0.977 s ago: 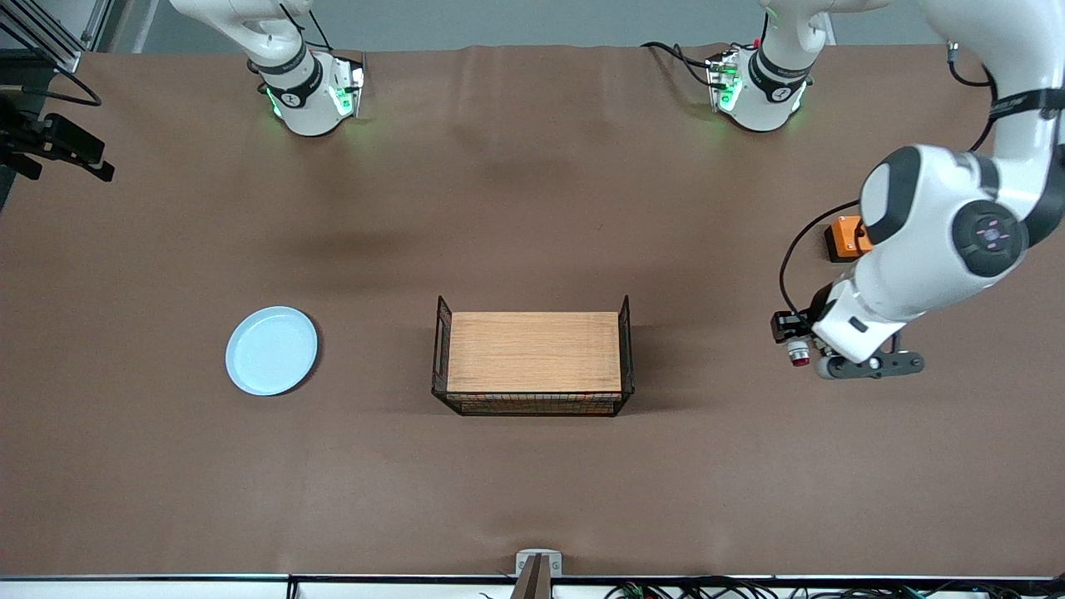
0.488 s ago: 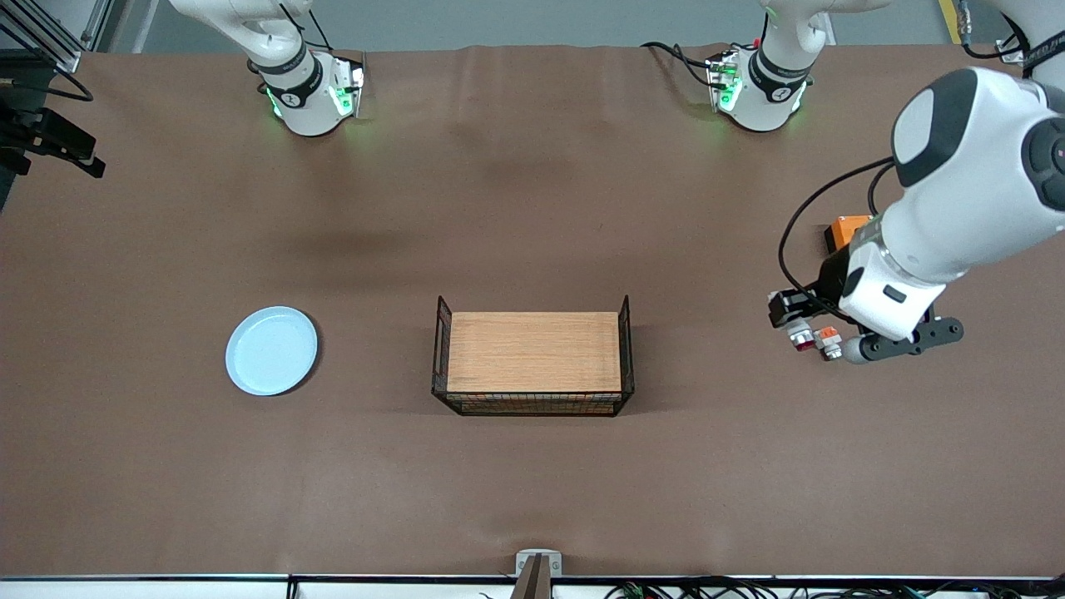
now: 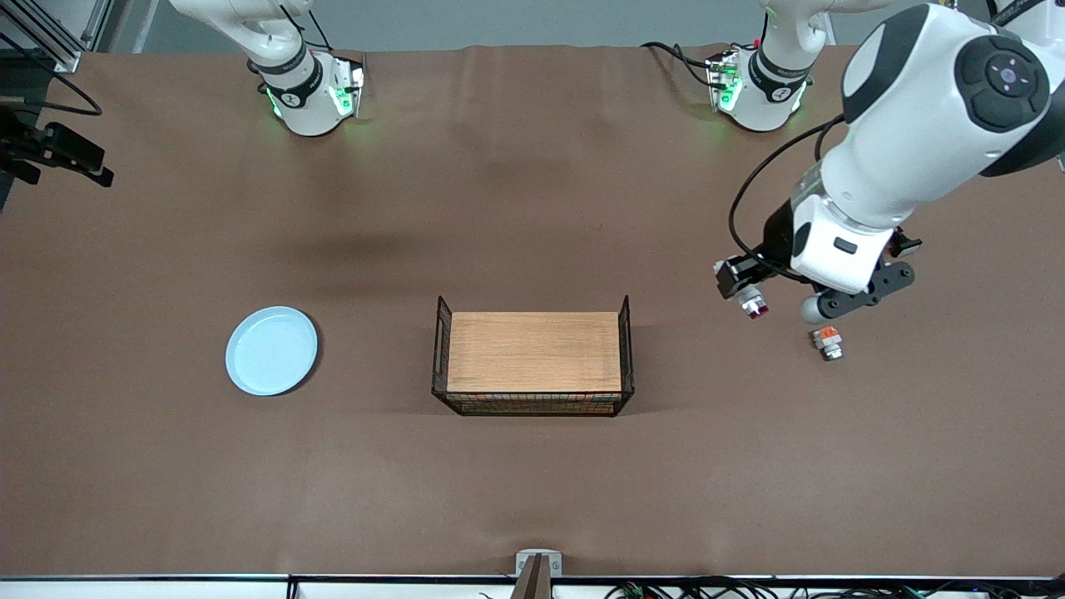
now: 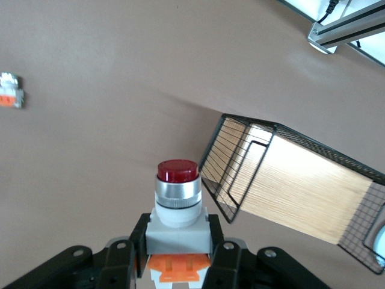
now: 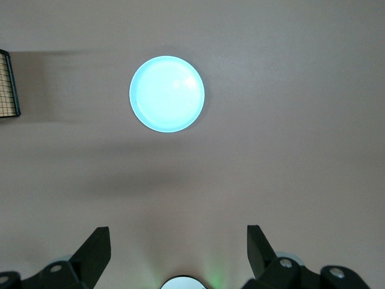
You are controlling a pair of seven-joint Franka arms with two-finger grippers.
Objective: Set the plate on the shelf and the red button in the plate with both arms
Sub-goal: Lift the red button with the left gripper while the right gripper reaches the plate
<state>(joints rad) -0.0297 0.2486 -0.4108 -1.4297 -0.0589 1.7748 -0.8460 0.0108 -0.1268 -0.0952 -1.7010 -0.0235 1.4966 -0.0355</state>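
Note:
The pale blue plate (image 3: pixel 272 350) lies on the table toward the right arm's end, apart from the tray; it also shows in the right wrist view (image 5: pixel 167 94). My left gripper (image 3: pixel 746 289) is shut on the red button (image 3: pixel 755 304) and holds it above the table between the tray and the left arm's end. In the left wrist view the fingers (image 4: pixel 224 256) clamp the button's white body, with the red cap (image 4: pixel 177 171) pointing outward. My right gripper (image 5: pixel 178 244) is open and empty, high over the table with the plate below it; it shows at the left edge of the front view.
A wooden tray (image 3: pixel 532 351) with black wire ends stands mid-table; it also shows in the left wrist view (image 4: pixel 301 186). A similar white-orange part with a silvery end (image 3: pixel 827 342) lies on the table under the left arm, also seen in the left wrist view (image 4: pixel 11 90).
My left gripper has lifted with the red button and moved toward the tray and the robots' side. The silvery-ended part it covered now lies in the open. The plate has not moved.

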